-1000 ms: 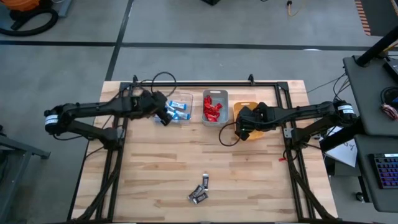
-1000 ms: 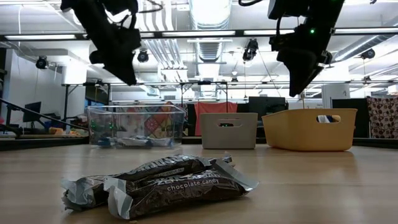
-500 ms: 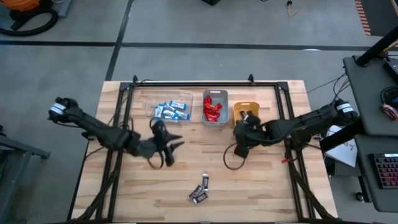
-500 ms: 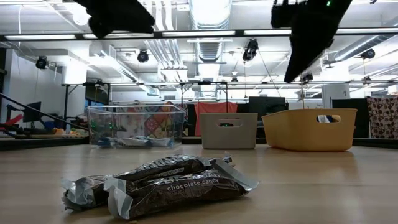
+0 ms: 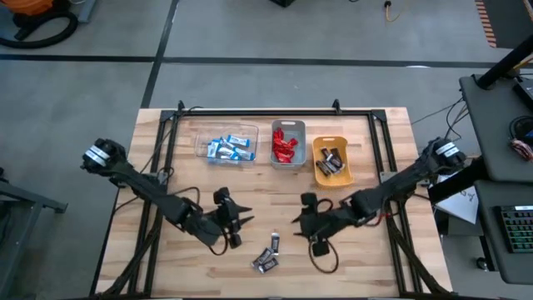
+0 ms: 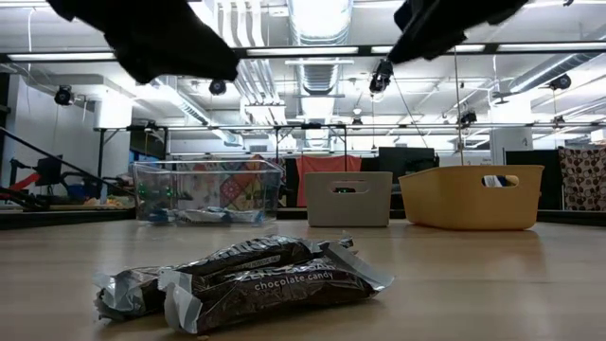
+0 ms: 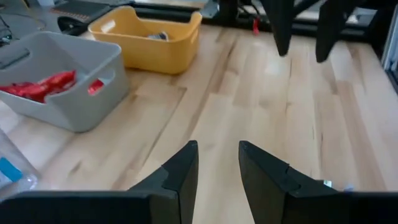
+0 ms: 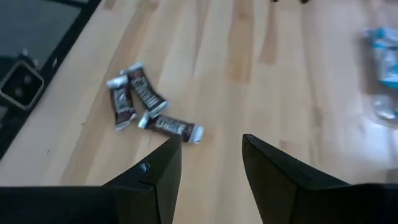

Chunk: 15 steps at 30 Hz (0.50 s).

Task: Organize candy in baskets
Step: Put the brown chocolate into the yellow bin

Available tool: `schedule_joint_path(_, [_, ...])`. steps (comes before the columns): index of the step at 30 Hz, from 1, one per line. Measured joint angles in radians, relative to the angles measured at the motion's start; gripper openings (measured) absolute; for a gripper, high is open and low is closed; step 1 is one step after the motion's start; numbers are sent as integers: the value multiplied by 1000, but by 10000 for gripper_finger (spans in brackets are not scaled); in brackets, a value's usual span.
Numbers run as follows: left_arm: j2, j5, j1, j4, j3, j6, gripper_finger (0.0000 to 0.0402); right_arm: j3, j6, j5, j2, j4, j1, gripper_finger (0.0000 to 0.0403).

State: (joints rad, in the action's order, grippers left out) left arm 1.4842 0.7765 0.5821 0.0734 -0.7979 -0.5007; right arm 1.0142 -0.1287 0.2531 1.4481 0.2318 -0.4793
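Three dark brown candy bars [image 5: 268,254] lie flat on the wooden table near its front middle; two of them overlap [image 8: 146,102]. At the back stand three baskets. The clear one [image 5: 226,146] holds blue-and-white candy, the grey one [image 5: 288,143] holds red candy, and the yellow one [image 5: 332,161] holds brown bars. My left gripper [image 5: 243,218] hovers open, left of and beyond the loose bars. My right gripper [image 5: 298,218] hovers open to their right and looks down on them [image 8: 211,152]. Neither gripper has anything between its fingers.
Bare wood lies between the baskets and the loose bars. A black frame rail [image 5: 258,111] runs along the table's far edge, with arm mounts at both sides. The two grippers face each other a short way apart; the right one's fingers [image 7: 298,25] show in the left wrist view.
My left gripper has swung from above the clear basket toward the near edge and the middle, sinking a little. My right gripper has swung from above the yellow basket toward the near edge and left. Both now tip toward the loose brown bars, which lie unmoved.
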Motion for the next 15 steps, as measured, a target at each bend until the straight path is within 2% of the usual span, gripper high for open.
schedule_joint_path(9, [127,-35,24,0,-80,-14,100,3,53,1,189,-103,-13,162])
schedule_joint_path(15, [146,-35,24,-98,-135,-13,100,51,139,0,295,-115,-13,162])
